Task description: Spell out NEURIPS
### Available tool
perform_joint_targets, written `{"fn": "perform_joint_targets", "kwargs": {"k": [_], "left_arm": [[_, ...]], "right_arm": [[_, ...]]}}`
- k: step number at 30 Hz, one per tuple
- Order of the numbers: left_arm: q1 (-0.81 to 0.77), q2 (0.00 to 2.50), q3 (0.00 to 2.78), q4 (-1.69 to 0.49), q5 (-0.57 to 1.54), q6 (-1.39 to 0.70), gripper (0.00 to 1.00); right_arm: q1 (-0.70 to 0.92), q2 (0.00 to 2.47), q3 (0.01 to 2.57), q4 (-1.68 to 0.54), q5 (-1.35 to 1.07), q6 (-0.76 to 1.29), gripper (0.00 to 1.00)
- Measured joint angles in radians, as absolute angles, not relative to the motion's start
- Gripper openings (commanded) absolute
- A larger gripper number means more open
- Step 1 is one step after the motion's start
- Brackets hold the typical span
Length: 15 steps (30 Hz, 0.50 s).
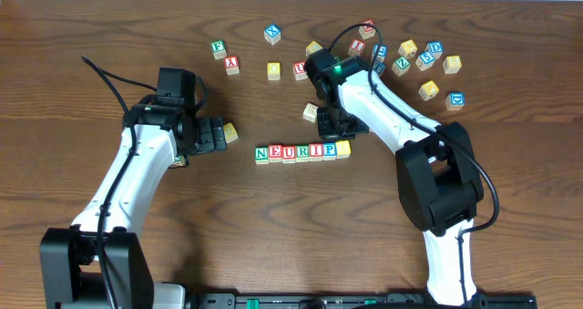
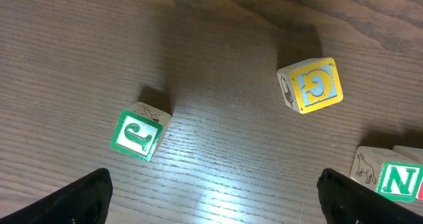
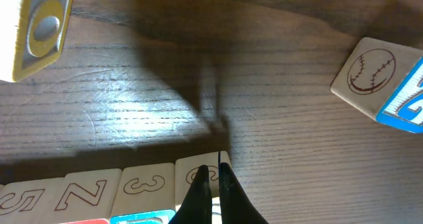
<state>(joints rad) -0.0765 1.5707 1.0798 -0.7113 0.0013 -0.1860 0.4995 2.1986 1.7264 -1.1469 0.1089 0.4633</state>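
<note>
A row of cubes (image 1: 302,152) lies mid-table and reads N, E, U, R, I, P, with a yellow-faced cube (image 1: 343,149) at its right end whose letter I cannot read. My right gripper (image 1: 335,131) (image 3: 215,168) is shut with nothing in it, and its tips are over that end cube (image 3: 198,174). My left gripper (image 1: 217,134) (image 2: 213,204) hangs open over bare wood to the left of the row. The green N cube (image 2: 400,182) shows at the right edge of the left wrist view.
Several loose cubes (image 1: 407,47) are scattered along the back, and one pale cube (image 1: 311,111) sits just behind the row. A yellow G cube (image 2: 310,85) (image 1: 230,132) and a green J cube (image 2: 137,135) lie ahead of the left fingers. A baseball-faced cube (image 3: 373,75) lies right of the right gripper.
</note>
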Motion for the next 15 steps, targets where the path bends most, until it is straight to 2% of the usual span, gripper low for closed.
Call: {"fn": "perform_joint_targets", "kwargs": {"k": [15], "left_arm": [[-0.076,1.571,1.080,-0.711,0.002,-0.186,0.98]], "right_arm": [[0.500,2.199,1.726,-1.155,0.108,0.463,0.01]]}}
